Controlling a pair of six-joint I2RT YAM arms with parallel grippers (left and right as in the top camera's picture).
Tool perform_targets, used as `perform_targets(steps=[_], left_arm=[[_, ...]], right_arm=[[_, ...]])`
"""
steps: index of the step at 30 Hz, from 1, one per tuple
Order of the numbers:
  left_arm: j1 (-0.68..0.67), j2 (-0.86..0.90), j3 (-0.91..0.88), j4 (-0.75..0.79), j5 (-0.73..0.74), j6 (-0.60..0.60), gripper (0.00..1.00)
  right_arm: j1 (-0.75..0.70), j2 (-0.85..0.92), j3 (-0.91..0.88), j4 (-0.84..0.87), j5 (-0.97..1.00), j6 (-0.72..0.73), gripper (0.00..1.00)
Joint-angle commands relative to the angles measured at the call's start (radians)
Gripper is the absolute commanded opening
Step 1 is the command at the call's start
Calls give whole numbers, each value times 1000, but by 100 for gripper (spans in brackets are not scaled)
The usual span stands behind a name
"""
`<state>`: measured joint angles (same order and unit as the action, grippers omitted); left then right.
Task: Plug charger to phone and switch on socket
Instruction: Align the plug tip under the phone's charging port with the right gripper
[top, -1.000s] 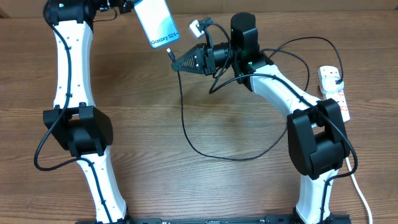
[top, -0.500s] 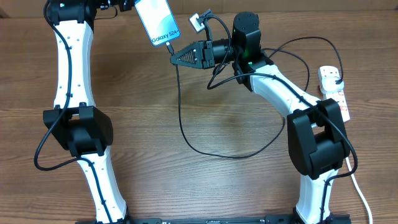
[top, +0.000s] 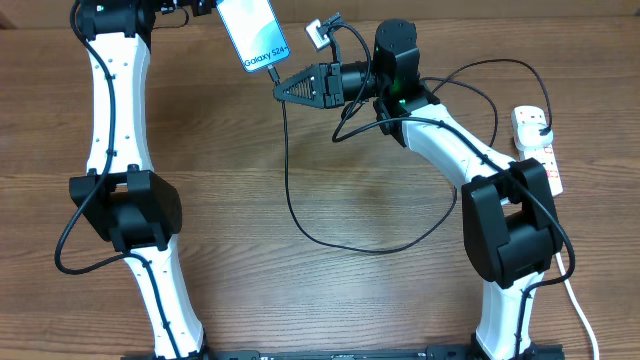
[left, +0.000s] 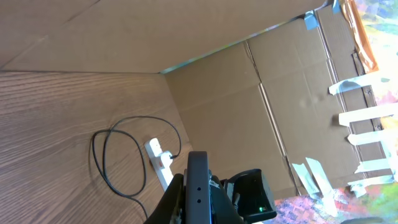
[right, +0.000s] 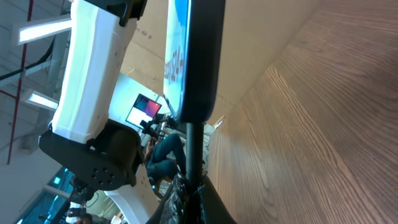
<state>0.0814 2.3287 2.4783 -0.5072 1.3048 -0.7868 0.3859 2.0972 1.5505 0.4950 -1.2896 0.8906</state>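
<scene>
Lining up charger (top: 288, 185) tip with phone (top: 252, 35) port

Gripping the tip tight in right gripper (top: 281, 90), phone just beside at 11 o'clock, clamped in left gripper (top: 208, 8), long axis 11-to-5, port end nearest; socket (top: 535, 140) well apart at 3 o'clock.

I work in a robot lab, at a test bench: ahead of my left claw (left: 198, 202) stand taped brown cardboard panels (left: 249, 106) walling off the wood-grain tabletop (left: 50, 124). Past my right claw (right: 189, 196) I glimpse white ceiling strip lights (right: 40, 29) and a small lit monitor (right: 144, 112).
</scene>
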Motion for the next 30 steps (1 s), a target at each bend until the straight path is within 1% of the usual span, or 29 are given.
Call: perform_targets(steps=[1,4,10,21,27,30], left_arm=[[0,7,8,22,26,-22,4],[11,7,8,62,18,-30,4],[37,7,8,149,12,-124,4],[42,7,8,153,11,-135,4],[40,7,8,153,-12,-183,4],[35,7,8,153,-16,-186,4]], right_arm=[[-4,-40,16,6,14,4,4],[-4,-40,16,6,16,4,4],[-4,-40,16,13,78,61,4],[-4,-40,16,141,112,180,4],[0,-40,16,144,124,187,4],[0,-40,16,145,129,188,4]])
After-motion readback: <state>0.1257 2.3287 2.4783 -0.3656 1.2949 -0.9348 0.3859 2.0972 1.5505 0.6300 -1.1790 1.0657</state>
